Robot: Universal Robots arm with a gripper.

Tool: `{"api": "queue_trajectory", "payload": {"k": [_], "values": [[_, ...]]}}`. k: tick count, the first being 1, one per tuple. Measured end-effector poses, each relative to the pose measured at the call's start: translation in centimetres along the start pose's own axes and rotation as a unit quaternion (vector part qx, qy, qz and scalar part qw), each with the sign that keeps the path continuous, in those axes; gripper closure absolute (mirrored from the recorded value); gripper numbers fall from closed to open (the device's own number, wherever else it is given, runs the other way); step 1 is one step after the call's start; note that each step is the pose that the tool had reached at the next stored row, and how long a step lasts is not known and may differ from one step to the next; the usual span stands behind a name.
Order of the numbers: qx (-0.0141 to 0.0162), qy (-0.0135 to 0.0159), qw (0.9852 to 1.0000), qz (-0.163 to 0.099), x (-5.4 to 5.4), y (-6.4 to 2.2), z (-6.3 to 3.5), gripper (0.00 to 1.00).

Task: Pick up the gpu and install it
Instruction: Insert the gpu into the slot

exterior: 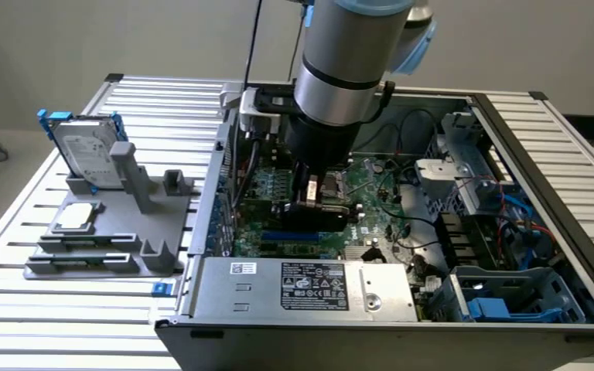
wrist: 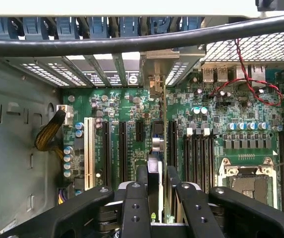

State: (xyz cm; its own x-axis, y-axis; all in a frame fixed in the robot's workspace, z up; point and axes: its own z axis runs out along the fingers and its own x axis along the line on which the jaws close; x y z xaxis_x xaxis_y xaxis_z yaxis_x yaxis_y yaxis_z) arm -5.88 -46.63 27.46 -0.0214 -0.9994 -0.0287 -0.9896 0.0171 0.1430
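Gpu (wrist: 155,136) stands on edge, clamped between the black fingers (wrist: 134,208) of the gripper (wrist: 156,176). Its long axis runs straight out from the hand toward the case's rear wall. The thin green board edge is on one side and the dark cooler on the other. The far end carries the silver bracket (wrist: 154,82), which meets the row of rear slot covers (wrist: 107,67). Below the card lies the green motherboard (wrist: 216,114), with long black expansion slots (wrist: 122,148) running parallel on both sides of it. I cannot tell whether the card's edge is seated. Beyond these, to one side of the hand, is a white slot (wrist: 87,153); to the other is the open processor socket (wrist: 248,178). A thick black cable (wrist: 132,42) crosses farther off. In the exterior view the arm (exterior: 349,62) reaches down into the open computer case (exterior: 544,154). The power supply (exterior: 308,286) carries a black and white label whose print I cannot read. Well apart from the hand, on the exterior view's left, a labelled hard drive (exterior: 86,151) stands in a gray fixture (exterior: 101,247).
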Motion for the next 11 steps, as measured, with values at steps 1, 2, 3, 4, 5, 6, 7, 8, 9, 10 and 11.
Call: {"api": "queue_trajectory", "payload": {"k": [1,2,3,4,5,6,7,8,9,10,11], "values": [[0.0,0.0002,1.0,-0.001,0.0,0.01,0.03,0.73],[-0.0001,0.0003,1.0,-0.001,0.01,0.01,0.07,0.73],[-0.0001,0.0003,1.0,-0.002,0.01,0.01,0.12,0.73],[-0.0001,0.0005,1.0,-0.003,0.01,0.01,0.16,0.73],[-0.0001,0.0006,1.0,-0.004,0.01,0.02,0.21,0.73],[-0.0002,0.0007,1.0,-0.004,0.02,0.03,0.26,0.73],[-0.0002,0.0007,1.0,-0.005,0.02,0.04,0.31,0.73],[-0.0003,0.0008,1.0,-0.005,0.02,0.06,0.36,0.73],[-0.0004,0.0008,1.0,-0.005,0.02,0.08,0.41,0.73],[-0.0005,0.0009,1.0,-0.006,0.02,0.09,0.45,0.73],[-0.0006,0.0009,1.0,-0.006,0.03,0.1,0.49,0.73]]}}
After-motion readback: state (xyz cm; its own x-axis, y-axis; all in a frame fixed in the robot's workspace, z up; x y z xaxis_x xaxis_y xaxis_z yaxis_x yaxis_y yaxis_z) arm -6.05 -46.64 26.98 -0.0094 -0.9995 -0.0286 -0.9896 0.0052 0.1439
